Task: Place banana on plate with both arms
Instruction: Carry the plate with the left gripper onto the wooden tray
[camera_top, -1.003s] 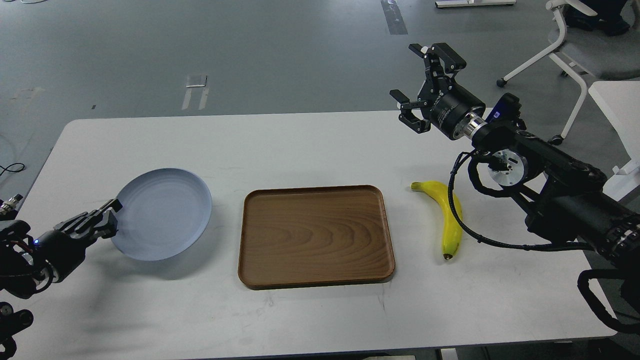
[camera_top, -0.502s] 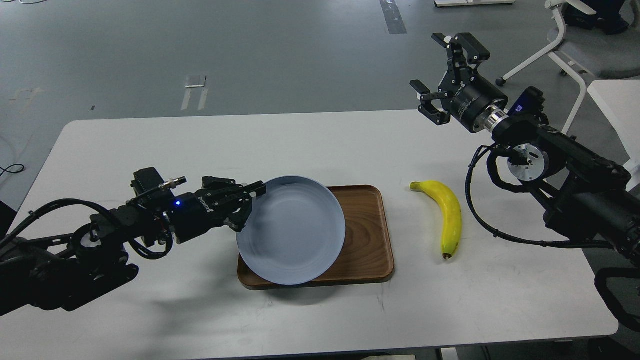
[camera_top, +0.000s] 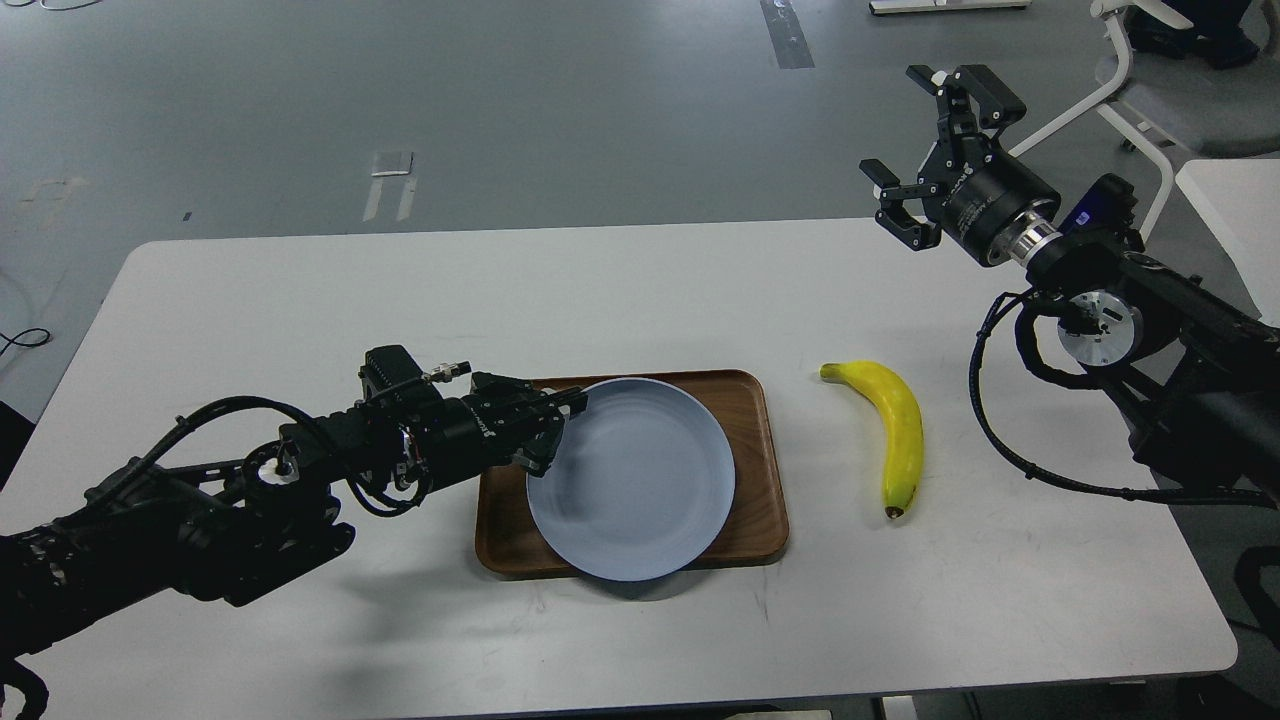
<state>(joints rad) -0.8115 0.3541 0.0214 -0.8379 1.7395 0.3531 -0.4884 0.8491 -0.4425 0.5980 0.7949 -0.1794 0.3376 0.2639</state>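
The left gripper (camera_top: 555, 430) has its fingers pinching the far-left rim of the pale blue-grey plate (camera_top: 640, 480), which sits over the brown wooden tray (camera_top: 755, 440) in the middle of the white tabletop (camera_top: 300, 300). The plate's front edge overhangs the tray's near lip, and the shadow beneath it suggests it may be slightly lifted or tilted there; whether it is fully resting on the tray cannot be told. The bright-yellow banana (camera_top: 895, 425) lies on the bare tabletop just to the right of the tray, apart from it, with its greenish stem toward the far side and its dark tip toward the near side. Nothing touches it. The right gripper (camera_top: 935, 150) hangs high above the far right corner of the tabletop, well apart from the banana, its fingers spread wide and holding nothing. Judging by this layout, the task is at an early-to-middle stage: the plate is positioned near the fruit, but the banana has not been grasped, and the plate is bare. What is left is for the right arm to come down to the banana, close on it, lift it and set it inside the plate's rim, with the left arm steadying or releasing the plate.
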